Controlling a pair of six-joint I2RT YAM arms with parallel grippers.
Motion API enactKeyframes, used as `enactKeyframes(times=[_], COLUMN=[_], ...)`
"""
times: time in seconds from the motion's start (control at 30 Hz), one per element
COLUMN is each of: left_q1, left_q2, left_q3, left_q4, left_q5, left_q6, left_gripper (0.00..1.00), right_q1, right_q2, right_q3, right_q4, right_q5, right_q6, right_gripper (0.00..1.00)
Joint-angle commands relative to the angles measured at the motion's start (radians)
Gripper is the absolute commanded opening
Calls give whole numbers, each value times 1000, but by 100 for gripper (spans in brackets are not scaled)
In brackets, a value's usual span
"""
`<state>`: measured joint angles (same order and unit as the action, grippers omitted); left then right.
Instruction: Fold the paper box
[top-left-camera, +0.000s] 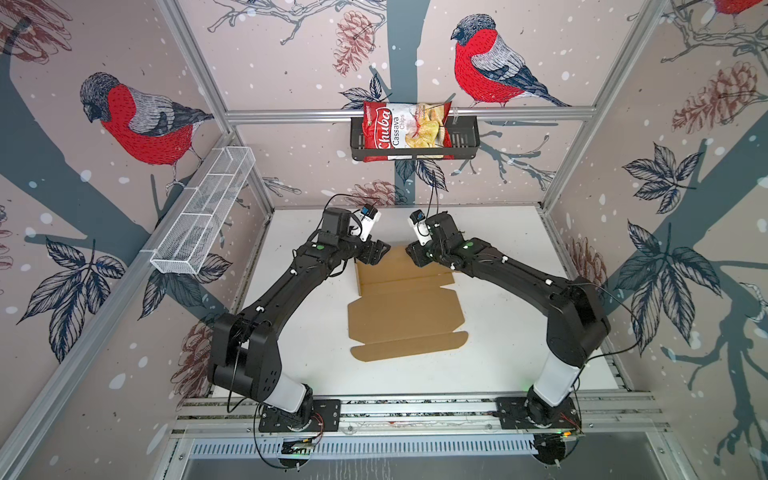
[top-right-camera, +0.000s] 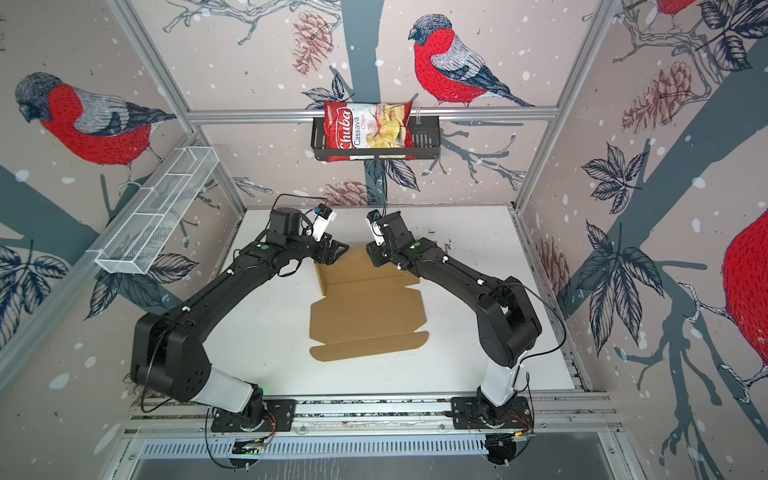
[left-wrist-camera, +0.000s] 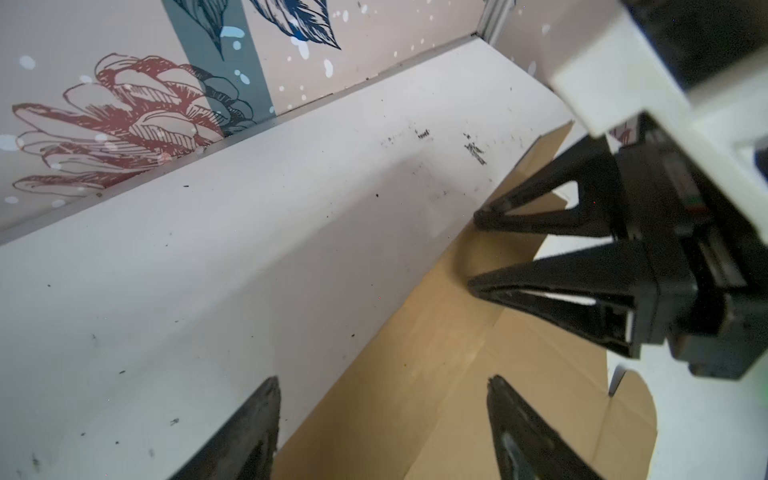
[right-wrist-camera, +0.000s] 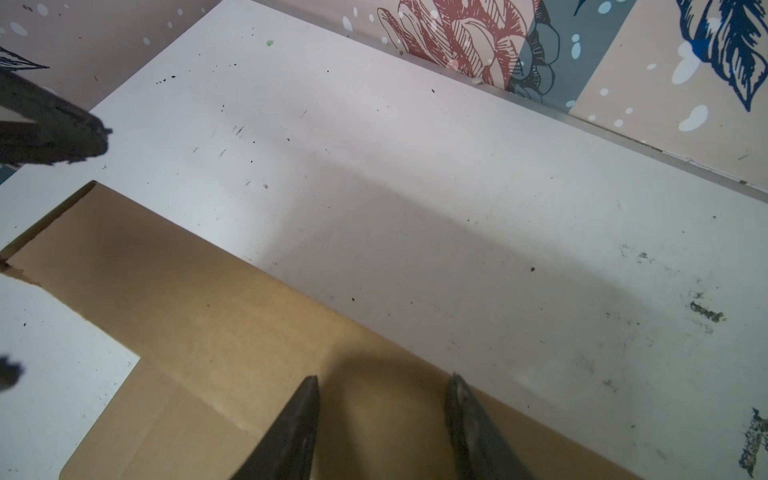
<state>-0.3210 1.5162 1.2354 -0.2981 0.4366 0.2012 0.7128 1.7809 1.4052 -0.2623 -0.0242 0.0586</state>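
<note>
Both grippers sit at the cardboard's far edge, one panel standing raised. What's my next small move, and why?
Probably ease the left gripper down to catch the far edge of the paper box. Its open jaws straddle that edge, one finger over the table, one over cardboard; the panel stands raised. The right gripper, part shut, is over the same panel.

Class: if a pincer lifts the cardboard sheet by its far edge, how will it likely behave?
The paper box probably hinges along its visible creases instead of staying rigid. Thin, it likely slides on the smooth table.
</note>
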Motion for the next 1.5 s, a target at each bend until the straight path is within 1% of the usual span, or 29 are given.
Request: enactKeyframes(times=[0.0,0.07,0.1,0.17,0.33,0.4,0.47,0.67,0.83,0.93,1.0,1.07,1.2,1.23,1.33,1.43,1.47], left_q1=[-3,-21,-39,-56,-65,-75,-79,-81,-90,-90,-90,-90,-90,-89,-87,-86,-85], left_q2=[10,32,49,86,144,148,143,79,31,19,1,-31,-107,-122,-158,-169,-171], left_q3=[19,25,34,53,84,81,69,-10,-97,-82,-76,-102,-146,-154,-178,-184,-184], left_q4=[-120,-159,-188,-213,-220,-191,-155,-30,68,63,66,111,146,145,165,168,169], left_q5=[50,39,7,-32,-74,-130,-158,-261,-300,-325,-330,-332,-277,-257,-218,-208,-208], left_q6=[191,267,308,335,365,382,394,455,461,389,309,219,98,89,51,33,32], left_gripper=[80,80,81,81,81,80,78,75,75,75,75,74,72,72,72,73,72], right_q1=[7,8,8,8,8,9,8,8,4,-12,-39,-62,-85,-87,-80,-69,-66], right_q2=[13,13,12,10,7,7,7,2,7,4,-15,-40,-102,-120,-150,-145,-135], right_q3=[-12,-15,-15,-17,-20,-19,-18,-12,-14,-8,-19,-47,-165,-196,-260,-297,-306], right_q4=[-172,-172,-173,-176,-178,-177,-177,-182,-176,-180,-170,-162,-150,-144,-149,-152,-150], right_q5=[-43,-45,-45,-45,-46,-49,-51,-51,-55,-62,-102,-158,-198,-226,-280,-282,-264], right_q6=[31,29,29,26,24,26,26,24,23,31,50,59,29,17,-47,-98,-110], right_gripper=[50,50,50,50,50,50,50,50,50,51,53,55,56,57,66,71,72])
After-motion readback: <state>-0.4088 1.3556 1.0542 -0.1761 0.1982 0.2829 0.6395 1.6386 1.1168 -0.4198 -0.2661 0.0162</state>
